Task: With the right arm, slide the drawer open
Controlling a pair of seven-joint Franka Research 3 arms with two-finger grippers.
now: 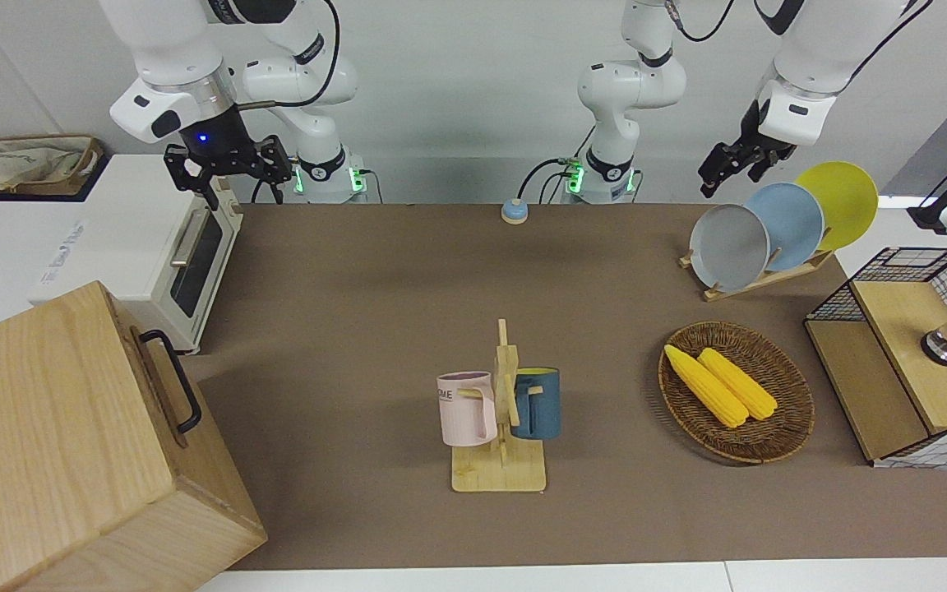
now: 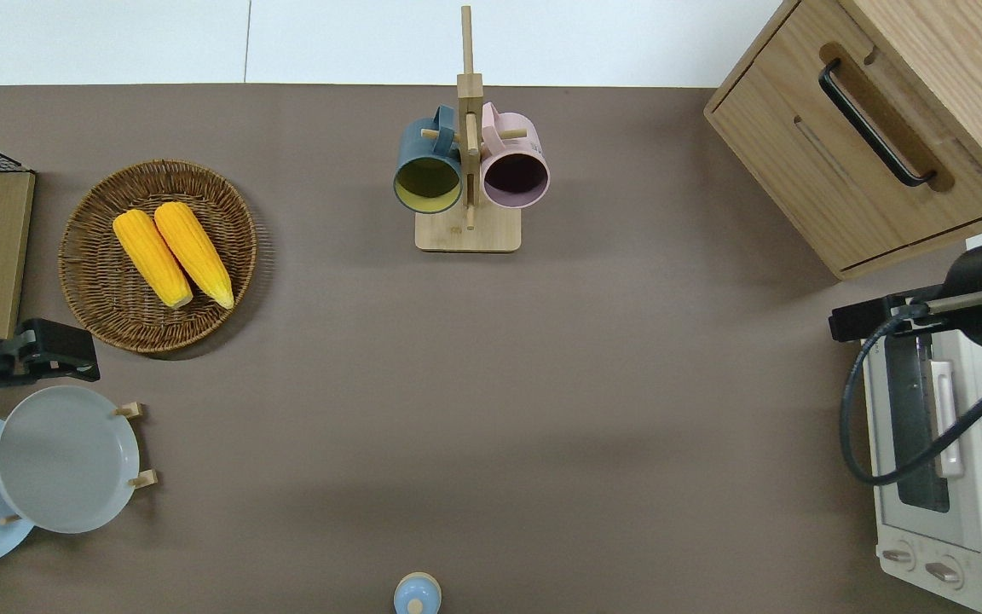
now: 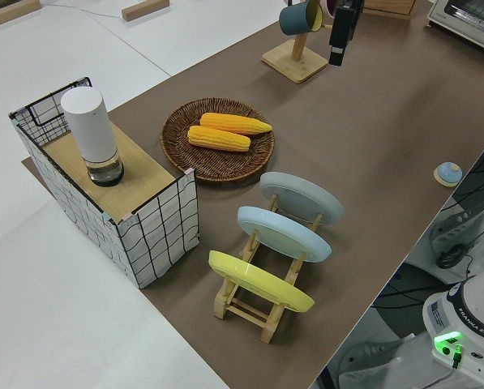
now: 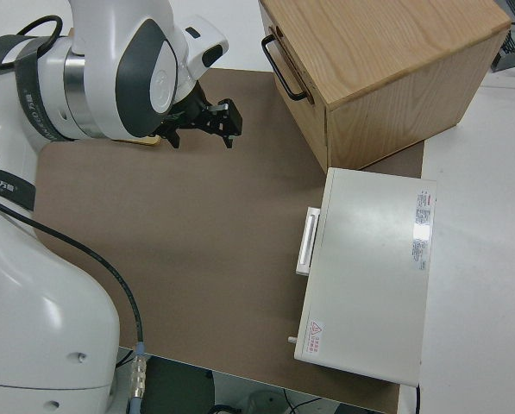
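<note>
- Pale-wood cabinet [image 1: 71,444] is sitting at the right arm's end of the tabletop [image 1: 408,329], and its drawer [image 2: 862,162] is looking fully shut, the black bar handle [image 1: 171,380] facing the middle of the tabletop and untouched.
- We are holding the right hand [image 1: 227,168] up over the tabletop beside the toaster oven [image 1: 157,247], well apart from that handle; its fingers are spread and gripping nothing.
- We are risking a knock on the oven or its silver handle [image 2: 944,418] if we are dropping too early on the way across.
- We are also risking a miss: the cabinet is standing skewed, so fingers not lined up with the bar could be sliding off it, or a crooked pull could be dragging the whole cabinet.
- Mug rack [image 1: 500,419] is standing well clear.
- We are keeping the left arm parked; its hand [image 1: 732,164] is set wide open.
</note>
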